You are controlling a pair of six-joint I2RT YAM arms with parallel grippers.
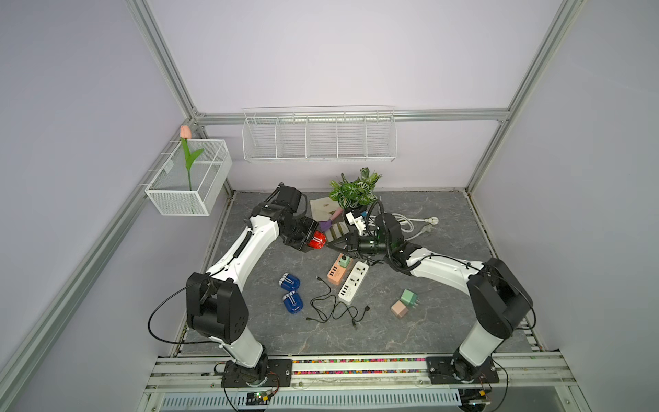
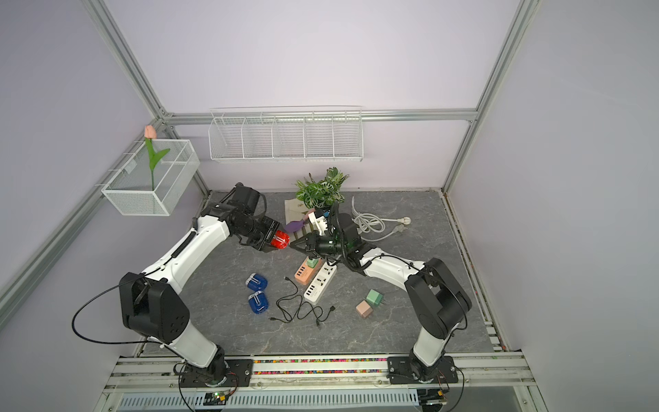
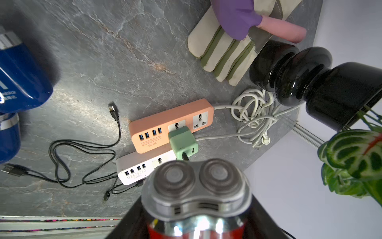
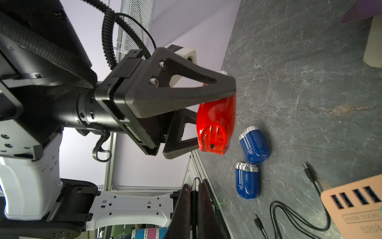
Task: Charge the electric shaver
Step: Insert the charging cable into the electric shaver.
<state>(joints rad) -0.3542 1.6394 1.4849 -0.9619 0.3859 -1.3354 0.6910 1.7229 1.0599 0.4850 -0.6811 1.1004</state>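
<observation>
The red electric shaver (image 1: pixel 317 240) (image 2: pixel 280 239) hangs above the table with my left gripper (image 1: pixel 313 239) (image 4: pixel 215 115) shut on its body. Its twin silver heads (image 3: pixel 196 182) show at the bottom of the left wrist view. The small port (image 4: pixel 212 146) on its base faces my right gripper (image 1: pixel 331 247) (image 2: pixel 293 245) (image 4: pixel 193 186), a short gap away. That gripper is shut on the thin black plug of a charging cable. The cable's other end sits in a green adapter (image 1: pixel 344 262) (image 3: pixel 183 142), which is plugged into the orange power strip (image 1: pixel 337 273) (image 3: pixel 157 132).
A white power strip (image 1: pixel 353 281) lies beside the orange one. Two blue shavers (image 1: pixel 289 281) (image 1: pixel 293 302) and loose black cables (image 1: pixel 331 310) lie nearer the front. Green (image 1: pixel 410 298) and pink (image 1: pixel 399 309) adapters sit to the right. A potted plant (image 1: pixel 354 191) and coiled white cord (image 1: pixel 413 223) stand behind.
</observation>
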